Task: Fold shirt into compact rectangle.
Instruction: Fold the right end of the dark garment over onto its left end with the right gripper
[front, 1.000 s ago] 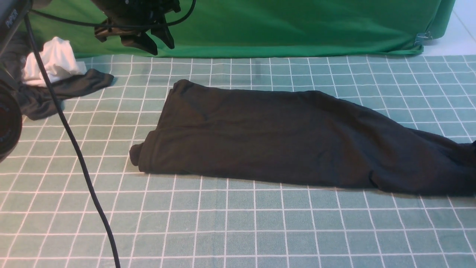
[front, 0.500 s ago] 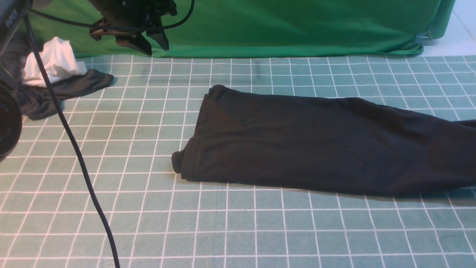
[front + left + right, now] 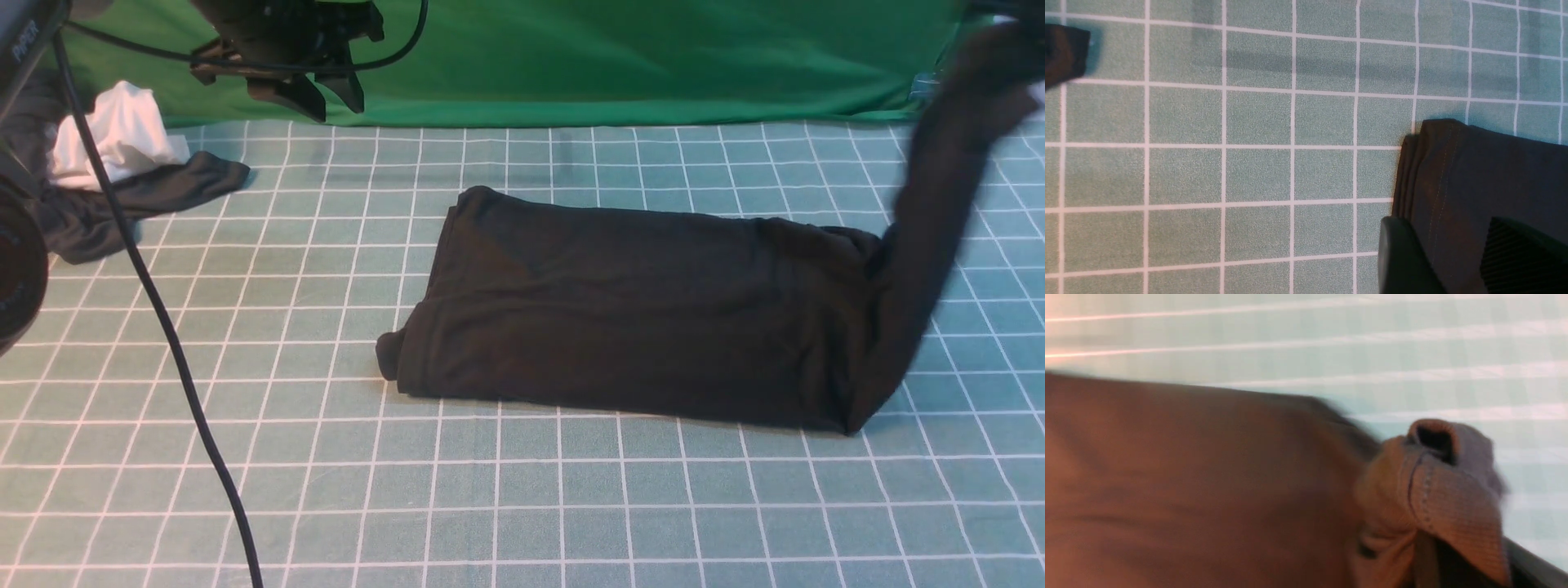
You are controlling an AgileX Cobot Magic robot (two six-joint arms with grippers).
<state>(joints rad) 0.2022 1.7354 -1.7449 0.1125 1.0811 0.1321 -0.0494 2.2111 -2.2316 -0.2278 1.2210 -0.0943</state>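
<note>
Black thin cloth, the shirt (image 3: 620, 310) lies mid-tabletop (image 3: 522, 506) as a long folded band. Its long axis runs from 9 o'clock to 3 o'clock across the front view. The 9 o'clock end lies flat and squared. The 3 o'clock end is drawn up off the surface and rises toward 1 o'clock into the blurred corner. There the right claw is lost behind the cloth. In the right wrist view a bunched hem sits pinched close to the lens, so I judge that claw clamped on the shirt's end. The left claw (image 3: 335, 108) hangs at 10 o'clock from the flat end, well apart, with its jaws parted and nothing between them. The next fold probably means carrying the raised end toward 9 o'clock, along that axis, with the right arm.
</note>
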